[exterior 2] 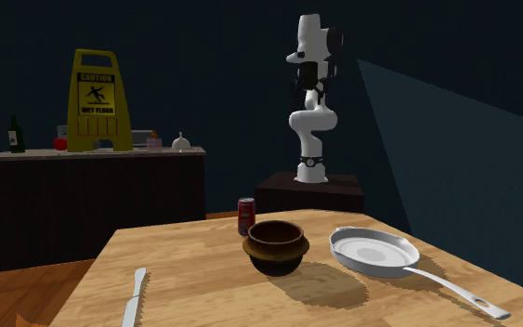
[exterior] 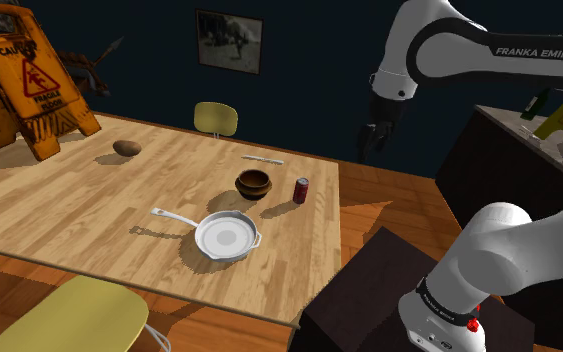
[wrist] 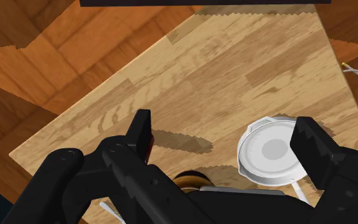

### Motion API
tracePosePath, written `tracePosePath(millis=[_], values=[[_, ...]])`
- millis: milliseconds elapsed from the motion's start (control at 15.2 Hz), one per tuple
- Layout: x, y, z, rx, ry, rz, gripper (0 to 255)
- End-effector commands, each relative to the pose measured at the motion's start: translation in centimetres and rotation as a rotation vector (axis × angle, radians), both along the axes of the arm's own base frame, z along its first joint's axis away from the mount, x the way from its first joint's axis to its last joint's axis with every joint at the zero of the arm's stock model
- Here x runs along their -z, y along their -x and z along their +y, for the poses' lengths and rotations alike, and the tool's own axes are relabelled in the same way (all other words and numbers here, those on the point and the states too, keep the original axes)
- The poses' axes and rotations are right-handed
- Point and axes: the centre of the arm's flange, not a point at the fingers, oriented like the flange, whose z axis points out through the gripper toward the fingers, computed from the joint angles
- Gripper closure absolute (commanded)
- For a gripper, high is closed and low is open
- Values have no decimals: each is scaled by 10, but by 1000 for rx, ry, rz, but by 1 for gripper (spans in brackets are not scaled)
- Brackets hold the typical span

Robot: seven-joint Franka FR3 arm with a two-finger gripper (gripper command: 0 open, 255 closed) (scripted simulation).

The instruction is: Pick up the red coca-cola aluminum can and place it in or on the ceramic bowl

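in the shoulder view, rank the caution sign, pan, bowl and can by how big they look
1. caution sign
2. pan
3. bowl
4. can
The bowl and the can stand side by side on the table, so nearness to the camera does not blur that pair.

White arm (exterior: 499, 250) with dark joints, white "FRANKA EMIKA" lettering, small red mark near the base, all-black claw (wrist: 225, 127).

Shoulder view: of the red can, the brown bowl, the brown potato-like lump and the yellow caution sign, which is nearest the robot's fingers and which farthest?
1. Red can, by the table edge below the fingers.
2. Brown bowl, just beyond the can.
3. Brown lump, far across the table.
4. Caution sign, at the view's upper left.
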Motion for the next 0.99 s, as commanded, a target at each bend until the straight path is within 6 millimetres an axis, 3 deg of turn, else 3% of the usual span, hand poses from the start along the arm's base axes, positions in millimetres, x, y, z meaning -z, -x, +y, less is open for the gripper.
tracePosePath(millis=[0, 924], values=[[0, 0, 0, 0, 0, 0, 0], [129, -112, -68, -13, -12, -17, 0]])
